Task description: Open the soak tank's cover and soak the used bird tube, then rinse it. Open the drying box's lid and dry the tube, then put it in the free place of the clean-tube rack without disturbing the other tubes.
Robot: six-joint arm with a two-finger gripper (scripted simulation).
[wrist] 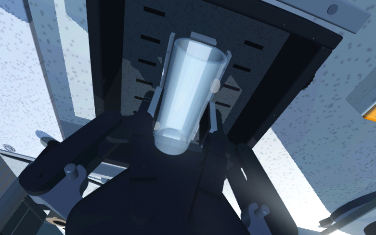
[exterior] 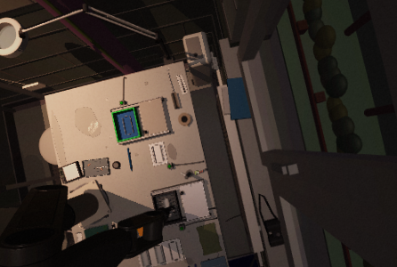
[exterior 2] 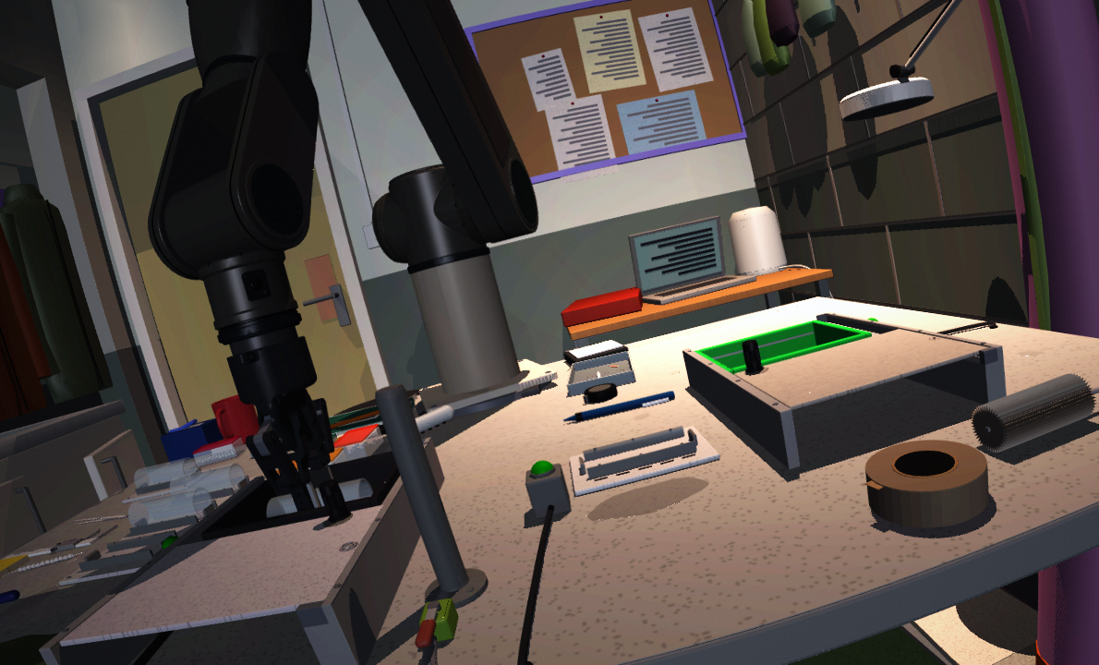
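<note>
The clear bird tube [wrist: 187, 96] lies inside the dark drying box [exterior 2: 306, 496] at the table's near left end, on a small cradle over the slotted floor. The box's lid [exterior 2: 206, 579] is slid aside toward the near edge, leaving the cavity open. In the side camera the tube shows as a pale spot in the box [exterior: 166, 204]. The green-rimmed soak tank [exterior 2: 785, 343] stands open further along the table, with a flat tube holder [exterior 2: 644, 451] in front of it. The clean-tube rack [exterior 2: 177, 488] holds clear tubes just left of the box. My gripper [exterior 2: 310, 488] reaches down into the box and is closed around the tube.
The drying box's dark walls [wrist: 285, 87] surround the fingers on all sides. A grey post [exterior 2: 421, 488] stands just right of the box, with a green button box [exterior 2: 547, 484] beyond it. A tape roll [exterior 2: 926, 480] and a bristle roller [exterior 2: 1033, 409] lie at the far right.
</note>
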